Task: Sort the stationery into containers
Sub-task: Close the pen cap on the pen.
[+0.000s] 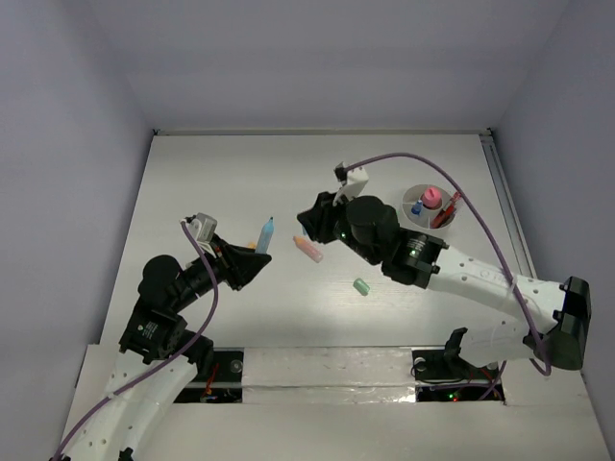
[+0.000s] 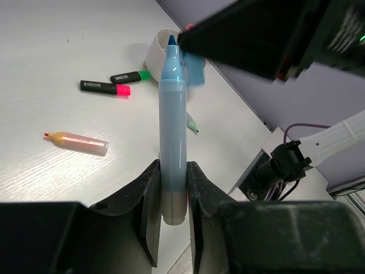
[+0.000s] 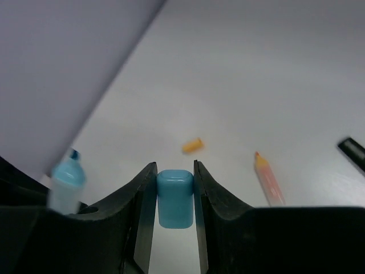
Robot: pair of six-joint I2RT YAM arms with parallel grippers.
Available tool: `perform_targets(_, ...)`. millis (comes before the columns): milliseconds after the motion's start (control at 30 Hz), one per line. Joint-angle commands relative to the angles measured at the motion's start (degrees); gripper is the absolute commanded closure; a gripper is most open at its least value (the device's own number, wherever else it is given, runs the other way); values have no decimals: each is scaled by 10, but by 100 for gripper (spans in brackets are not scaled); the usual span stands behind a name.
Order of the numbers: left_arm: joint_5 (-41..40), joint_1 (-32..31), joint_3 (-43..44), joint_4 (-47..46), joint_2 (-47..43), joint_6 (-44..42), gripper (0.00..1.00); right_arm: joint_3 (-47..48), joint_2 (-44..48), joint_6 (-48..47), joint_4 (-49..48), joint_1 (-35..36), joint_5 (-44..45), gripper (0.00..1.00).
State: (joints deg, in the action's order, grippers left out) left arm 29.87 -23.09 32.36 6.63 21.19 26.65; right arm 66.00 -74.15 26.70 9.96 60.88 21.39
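The blue marker point(image 2: 173, 131), tip bare, stands upright at centre frame, clamped low in the left gripper point(image 2: 173, 171), while the right gripper point(image 3: 174, 166) pinches a blue cap point(image 3: 174, 197), probably for recapping before the cup point(image 1: 408, 195) at upper right.

Soft, even light filled all 3 views, with no hard glare on the white table point(image 1: 240, 173). The top view was sharp, its shadows faint and diffuse. In the left wrist view the blue marker point(image 2: 173, 142) was crisp, with a pale highlight along its barrel, while the left gripper point(image 2: 173, 171) below was nearly black. The right wrist view was softest: the blue cap point(image 3: 174, 197) looked hazy and the orange marker point(image 3: 269, 181) behind it was blurred.
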Motion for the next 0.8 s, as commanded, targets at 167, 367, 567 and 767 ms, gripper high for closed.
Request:
perform_targets(167,-28,3,8,-21,3,-8,100,85,-43,60,-208,5,108,100)
perform_targets(367,-65,3,25,-28,31,-37,100,129,-92,78,-230,5,128,100)
perform_targets(567,-83,3,46,-10,45,-64,100,164,-122,104,-224,5,110,100)
perform_targets(767,-93,3,41,-9,26,-65,100,166,-142,126,-222,10,83,100)
